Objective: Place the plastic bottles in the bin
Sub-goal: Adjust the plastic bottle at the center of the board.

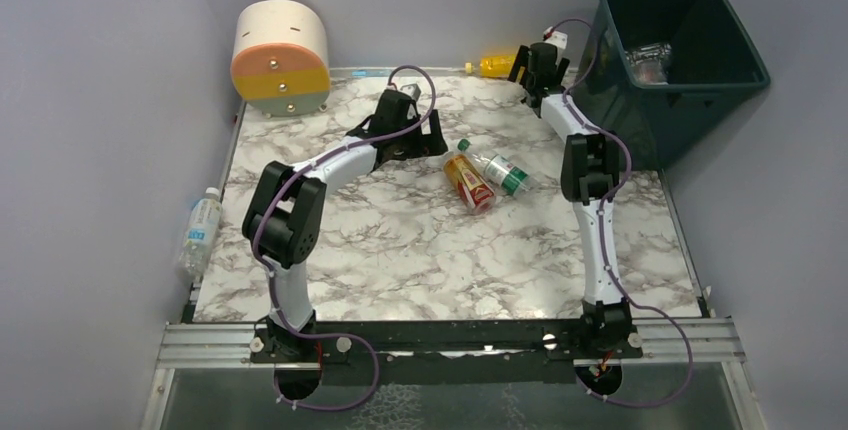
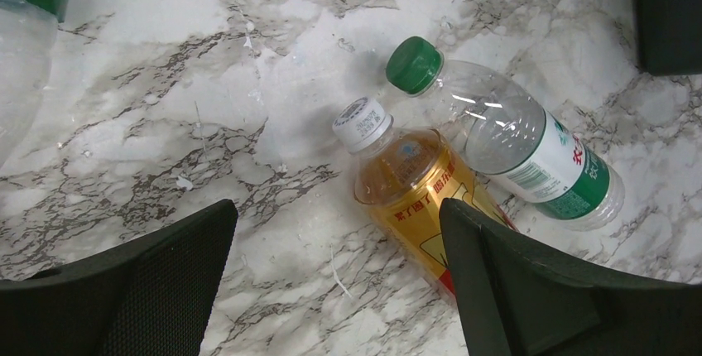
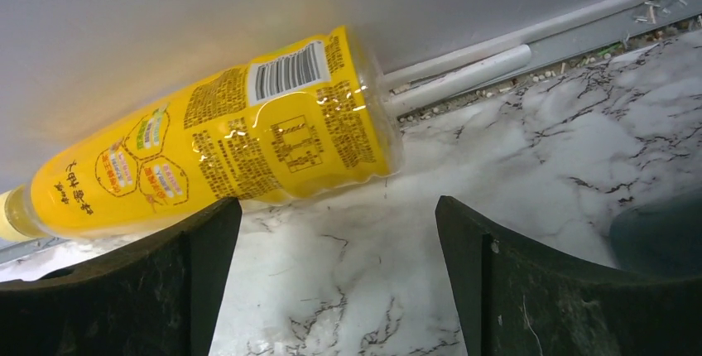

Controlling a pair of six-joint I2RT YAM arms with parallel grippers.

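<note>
Yellow bottle (image 3: 215, 132) just past open, empty right hand (image 3: 338, 205) | amber bottle (image 2: 410, 182), green-capped bottle (image 2: 513, 141) ahead of wide-open, empty left hand (image 2: 338, 211)

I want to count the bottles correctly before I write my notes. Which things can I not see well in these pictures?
- Top view: the walls of the bin hide most of its inside; bottles there cannot be counted.
- Right wrist view: the cap of the yellow bottle is cut off by the left edge.
- Left wrist view: the left gripper covers the base of the orange bottle; the corner bottle, top left, is mostly outside the picture.
</note>
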